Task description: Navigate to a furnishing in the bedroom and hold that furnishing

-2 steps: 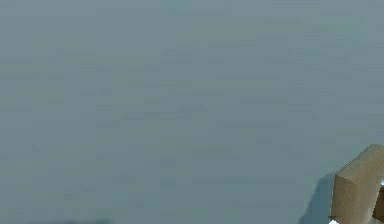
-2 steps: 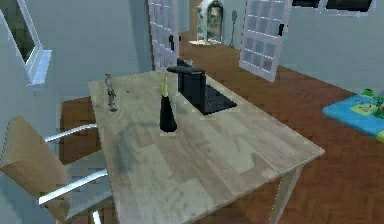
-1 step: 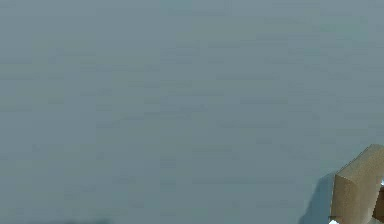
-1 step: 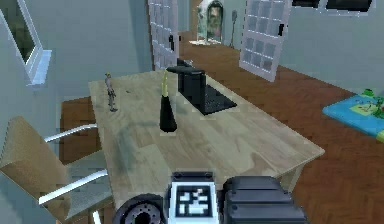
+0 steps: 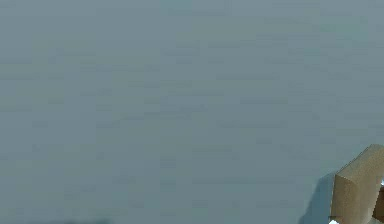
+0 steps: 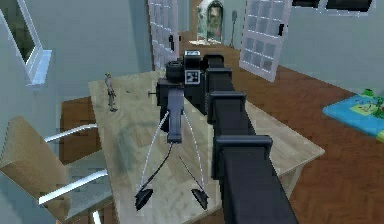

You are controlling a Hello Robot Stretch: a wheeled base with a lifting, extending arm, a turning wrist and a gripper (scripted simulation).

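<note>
Your hand hangs over the bare wood of the desk, at the end of the long dark arm, and it has hold of nothing. The hand is set open, its two fingers spread wide apart. The likely furnishing for this task is, I judge, the small statue, which stands upright on the desk toward the arm side view's left, apart from the hand. It seems slim, stiff and light, so a touch from the side could tip it easily. Take it around the middle of its body, not at the thin top, and come in slowly and level. The chair just beside the desk looks too bulky for one hand.
</note>
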